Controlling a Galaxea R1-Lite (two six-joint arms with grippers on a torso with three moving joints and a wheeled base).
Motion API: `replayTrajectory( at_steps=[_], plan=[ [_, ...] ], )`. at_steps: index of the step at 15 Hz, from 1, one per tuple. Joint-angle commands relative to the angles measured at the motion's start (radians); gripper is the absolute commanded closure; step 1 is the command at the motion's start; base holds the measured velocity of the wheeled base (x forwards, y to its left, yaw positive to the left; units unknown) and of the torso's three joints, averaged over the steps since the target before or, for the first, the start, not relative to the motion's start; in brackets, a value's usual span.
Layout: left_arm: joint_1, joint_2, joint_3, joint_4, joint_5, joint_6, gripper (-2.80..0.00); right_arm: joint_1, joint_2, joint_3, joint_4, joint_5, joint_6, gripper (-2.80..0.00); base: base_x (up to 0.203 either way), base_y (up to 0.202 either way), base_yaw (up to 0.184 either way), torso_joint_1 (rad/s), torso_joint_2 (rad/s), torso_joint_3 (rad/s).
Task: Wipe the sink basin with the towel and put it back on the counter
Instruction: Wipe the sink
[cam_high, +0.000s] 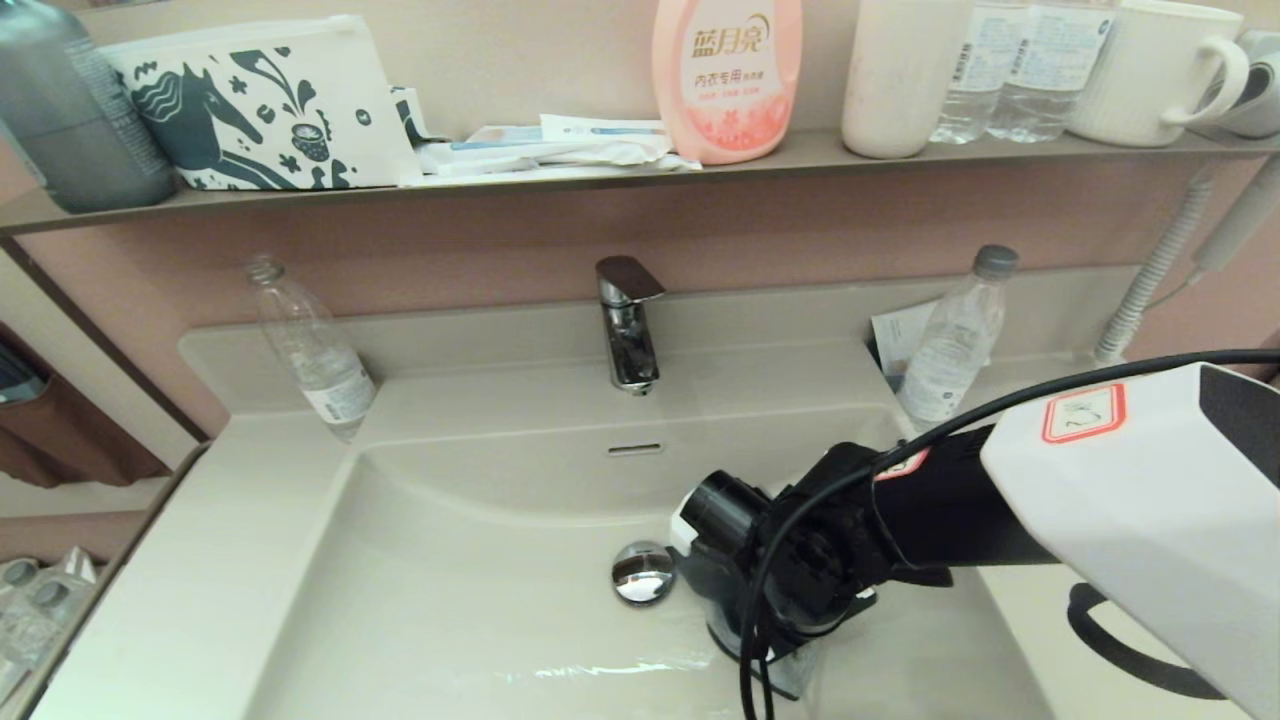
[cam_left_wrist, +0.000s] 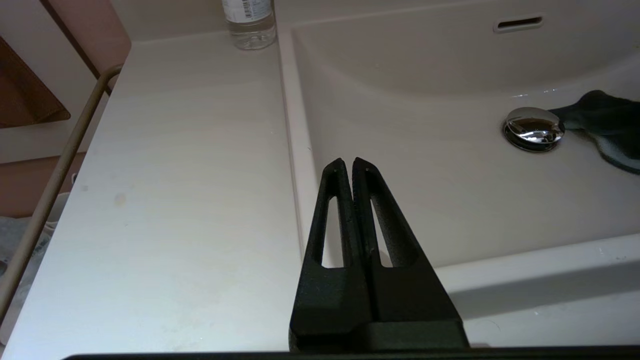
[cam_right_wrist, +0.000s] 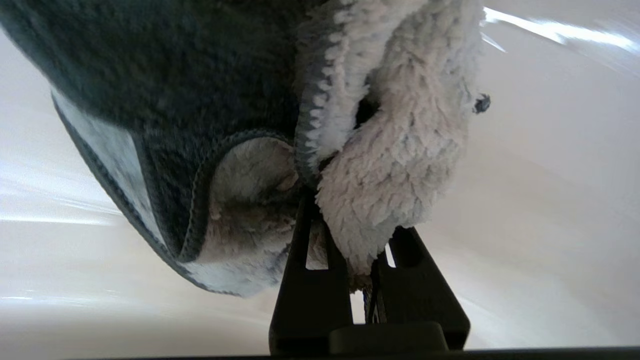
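The sink basin (cam_high: 450, 560) is a glossy off-white bowl with a chrome drain plug (cam_high: 643, 572) and an overflow slot (cam_high: 635, 449). My right arm's wrist (cam_high: 780, 570) reaches down into the bowl just right of the plug and hides the fingers from the head view. In the right wrist view my right gripper (cam_right_wrist: 350, 210) is shut on the towel (cam_right_wrist: 210, 100), with charcoal and fluffy pale folds bunched over the basin floor (cam_right_wrist: 550, 190). The left wrist view shows the towel (cam_left_wrist: 607, 130) lying beside the plug (cam_left_wrist: 534, 129). My left gripper (cam_left_wrist: 348, 162) is shut and empty over the counter (cam_left_wrist: 175, 175) at the basin's left rim.
A chrome faucet (cam_high: 628, 320) stands behind the bowl. Clear bottles stand on the counter at back left (cam_high: 310, 350) and back right (cam_high: 950, 345). The wall shelf (cam_high: 600, 172) carries a horse-print pouch (cam_high: 265, 105), a pink bottle (cam_high: 727, 75) and cups.
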Motion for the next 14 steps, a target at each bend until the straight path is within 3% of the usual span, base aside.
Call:
replayTrajectory(
  at_steps=[1,6,11,14],
  plan=[
    [0.0,0.001,0.0,0.0,0.0,0.0,0.0,0.023,0.069,-0.039,-0.052,0.038,0.002,0.0,0.0,0.0,0.0,0.0,0.0,0.0],
    [0.0,0.001,0.0,0.0,0.0,0.0,0.0,0.102,0.124,-0.19,-0.11,0.182,0.001,0.0,0.0,0.0,0.0,0.0,0.0,0.0],
    [0.0,0.001,0.0,0.0,0.0,0.0,0.0,0.153,0.248,-0.411,-0.123,0.216,0.002,0.0,0.0,0.0,0.0,0.0,0.0,0.0],
    [0.0,0.001,0.0,0.0,0.0,0.0,0.0,0.158,0.265,-0.433,-0.285,0.227,0.001,0.0,0.0,0.0,0.0,0.0,0.0,0.0]
  ],
)
